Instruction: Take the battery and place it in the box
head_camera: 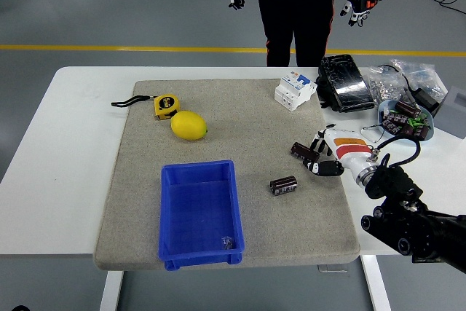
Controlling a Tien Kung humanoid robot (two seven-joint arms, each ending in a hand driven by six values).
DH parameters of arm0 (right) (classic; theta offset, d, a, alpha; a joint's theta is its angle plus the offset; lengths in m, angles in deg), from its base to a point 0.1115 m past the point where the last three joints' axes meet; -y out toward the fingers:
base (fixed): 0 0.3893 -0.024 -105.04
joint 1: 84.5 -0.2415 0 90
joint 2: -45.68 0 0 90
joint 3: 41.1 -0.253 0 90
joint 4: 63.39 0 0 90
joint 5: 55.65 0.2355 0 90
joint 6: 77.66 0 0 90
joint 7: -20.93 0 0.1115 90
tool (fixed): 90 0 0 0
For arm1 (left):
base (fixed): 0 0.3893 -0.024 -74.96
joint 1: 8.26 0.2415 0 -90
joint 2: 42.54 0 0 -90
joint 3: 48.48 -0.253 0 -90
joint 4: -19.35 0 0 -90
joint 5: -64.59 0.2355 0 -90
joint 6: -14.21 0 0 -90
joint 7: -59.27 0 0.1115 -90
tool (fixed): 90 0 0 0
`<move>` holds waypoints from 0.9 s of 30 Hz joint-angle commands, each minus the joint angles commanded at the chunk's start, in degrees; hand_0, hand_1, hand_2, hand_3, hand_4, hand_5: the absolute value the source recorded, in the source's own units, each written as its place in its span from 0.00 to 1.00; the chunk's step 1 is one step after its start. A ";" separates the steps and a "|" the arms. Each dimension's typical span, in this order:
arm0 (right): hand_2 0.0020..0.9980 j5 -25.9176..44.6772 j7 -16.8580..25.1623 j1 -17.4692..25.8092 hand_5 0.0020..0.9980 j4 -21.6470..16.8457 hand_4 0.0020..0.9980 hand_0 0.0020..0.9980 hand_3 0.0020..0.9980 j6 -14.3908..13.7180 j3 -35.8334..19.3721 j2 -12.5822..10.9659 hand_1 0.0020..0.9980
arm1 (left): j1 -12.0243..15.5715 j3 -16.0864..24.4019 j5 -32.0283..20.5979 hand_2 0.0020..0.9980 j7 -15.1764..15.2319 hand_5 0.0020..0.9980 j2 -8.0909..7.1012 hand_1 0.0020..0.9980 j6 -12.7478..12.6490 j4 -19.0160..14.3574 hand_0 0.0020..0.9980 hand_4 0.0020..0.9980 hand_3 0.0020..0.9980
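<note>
Fingers [315,152] of your white right hand [331,152]: closing on the dark cylindrical battery [301,151], grasp unconfirmed; it risks rolling leftward, away from them.

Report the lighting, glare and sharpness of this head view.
Head view: even, soft overhead light, only faint shadows under the lemon and blue box; glare on the shiny black pack at the table's back edge, right of centre; focus is sharp across the mat, though the right hand is small in frame.
</note>
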State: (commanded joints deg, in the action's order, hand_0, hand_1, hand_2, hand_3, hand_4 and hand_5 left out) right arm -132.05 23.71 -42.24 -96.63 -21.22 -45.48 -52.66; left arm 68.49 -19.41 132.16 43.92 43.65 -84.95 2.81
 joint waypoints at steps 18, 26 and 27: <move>0.45 -4.72 -0.63 0.16 0.32 -2.87 0.74 0.23 0.47 -0.12 -3.75 -1.69 0.38 | 0.67 0.64 0.44 0.65 0.00 0.59 -0.18 0.65 -0.01 0.28 0.65 0.63 0.58; 0.44 -6.07 -1.11 0.21 0.32 -3.94 0.72 0.22 0.47 0.33 -4.92 -2.10 0.38 | 1.25 1.15 1.01 0.65 -0.18 0.59 -0.29 0.65 0.20 0.37 0.65 0.63 0.58; 0.44 -6.30 -1.15 0.16 0.31 -4.17 0.71 0.22 0.47 0.38 -5.11 -2.19 0.38 | 1.31 1.25 1.11 0.65 -0.20 0.59 -0.31 0.65 0.21 0.39 0.65 0.63 0.58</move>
State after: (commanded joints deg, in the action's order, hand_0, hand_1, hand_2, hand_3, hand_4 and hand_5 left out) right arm -138.34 22.56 -42.09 -100.80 -20.84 -50.59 -54.84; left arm 69.80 -18.16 133.27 43.72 43.34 -84.74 3.20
